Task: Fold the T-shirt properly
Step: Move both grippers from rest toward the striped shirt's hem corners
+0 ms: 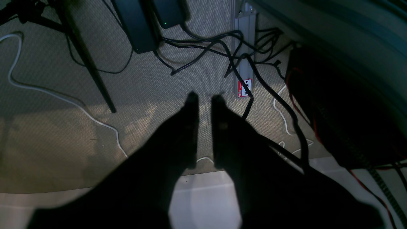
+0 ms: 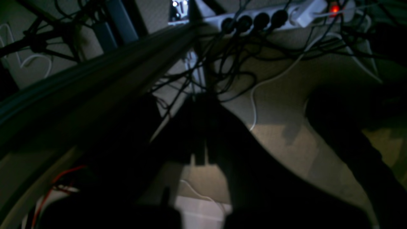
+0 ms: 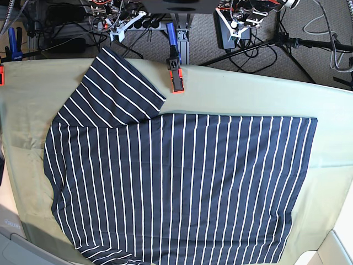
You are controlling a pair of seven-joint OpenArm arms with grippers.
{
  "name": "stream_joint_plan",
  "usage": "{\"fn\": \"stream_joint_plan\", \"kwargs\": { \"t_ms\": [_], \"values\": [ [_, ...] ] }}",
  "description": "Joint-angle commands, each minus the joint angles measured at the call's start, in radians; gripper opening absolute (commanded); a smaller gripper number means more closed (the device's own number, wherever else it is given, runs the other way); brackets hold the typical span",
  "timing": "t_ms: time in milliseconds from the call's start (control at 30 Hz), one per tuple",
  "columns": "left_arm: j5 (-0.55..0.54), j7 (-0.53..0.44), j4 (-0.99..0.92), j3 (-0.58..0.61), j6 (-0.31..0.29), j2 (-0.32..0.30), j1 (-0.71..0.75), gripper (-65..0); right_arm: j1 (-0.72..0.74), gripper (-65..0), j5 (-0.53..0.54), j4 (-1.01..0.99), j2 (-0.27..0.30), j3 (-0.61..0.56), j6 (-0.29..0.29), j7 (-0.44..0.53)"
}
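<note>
The T-shirt (image 3: pixel 182 187), dark navy with thin white stripes, lies spread flat on the pale green cloth (image 3: pixel 248 94) in the base view. One sleeve (image 3: pixel 113 91) points to the back left. Its front edge runs out of view. Neither gripper touches it; both arms are parked behind the table's back edge. My left gripper (image 1: pixel 205 97) hangs over the carpet floor with a narrow gap between its empty fingers. My right gripper (image 2: pixel 200 101) is a dark shape over the floor cables, its fingers together and empty.
A blue and orange clamp (image 3: pixel 175 74) grips the table's back edge next to the sleeve, and another (image 3: pixel 11 47) sits at the far left. Cables (image 1: pixel 241 60), a power strip (image 2: pixel 273 16) and tripod legs (image 3: pixel 287 44) lie on the floor behind the table.
</note>
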Motion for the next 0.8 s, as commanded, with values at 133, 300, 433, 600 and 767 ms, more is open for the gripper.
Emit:
{"fn": "stream_joint_plan", "kwargs": {
  "t_ms": [133, 300, 433, 600, 767],
  "values": [
    [-0.004, 0.004, 0.005, 0.0, 0.011, -0.001, -0.002, -57.9, -0.003, -65.0, 0.008, 0.031, 0.006, 0.0, -0.051, 0.011],
    [-0.004, 0.004, 0.005, 0.0, 0.011, -0.005, -0.002, -57.9, -0.003, -65.0, 0.007, 0.058, 0.006, 0.0, -0.051, 0.011],
    [-0.004, -0.004, 0.005, 0.0, 0.011, -0.007, -0.001, -57.9, -0.003, -65.0, 0.006, 0.061, 0.006, 0.0, -0.051, 0.011],
    [-0.004, -0.034, 0.005, 0.0, 0.01, -0.01, 0.007, -57.9, -0.011, -65.0, -0.042, 0.061, 0.006, 0.0, -0.051, 0.011],
    [-0.001, -0.123, 0.032, 0.0, -0.116, -0.034, 0.056, -58.1, -0.05, -65.0, -0.083, 0.075, 0.009, 0.0, -0.039, 0.011]
  ]
}}
